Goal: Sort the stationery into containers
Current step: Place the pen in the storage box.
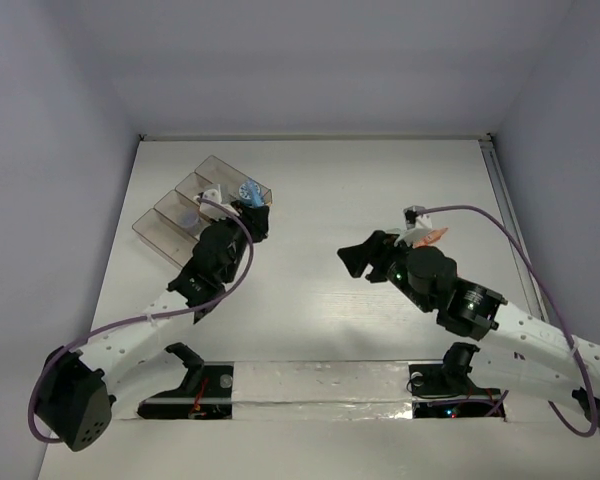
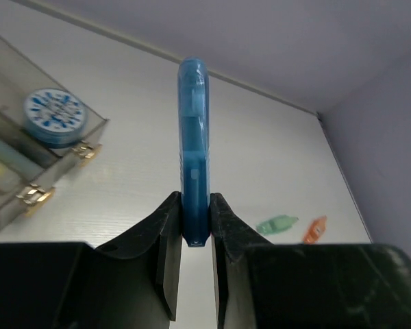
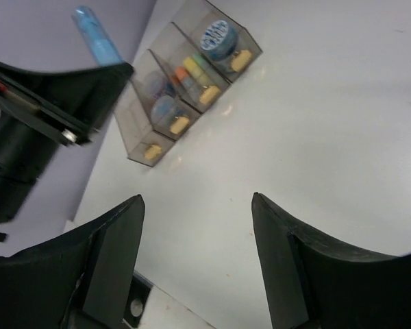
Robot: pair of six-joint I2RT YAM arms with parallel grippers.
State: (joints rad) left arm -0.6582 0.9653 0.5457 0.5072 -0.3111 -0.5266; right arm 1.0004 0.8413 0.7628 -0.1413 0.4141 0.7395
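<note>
The row of containers (image 1: 155, 228) stands at the left of the table (image 1: 310, 180). The left gripper (image 2: 195, 236) hangs just beside the box at the row's right end, the one holding a blue tape roll (image 2: 53, 116). Its jaws are pinched onto the lower end of a blue pen (image 2: 193, 137), and the pen's long axis runs up from the fingertips, crosswise to the fingers. From this pincer the boxes lie off to the left. The stored pens (image 3: 192, 70) sit one box further along than the roll, so the drop probably calls for a short shift that way, with the pen turned to lie along the box. Well apart, mid-table, the right gripper (image 1: 354, 262) faces the row with its jaws spread wide and nothing between them. Further right, a green pen (image 2: 277, 224) and an orange pen (image 1: 435, 237) lie loose near each other on the table, close by the right arm, which is clearly the nearer one to them.
</note>
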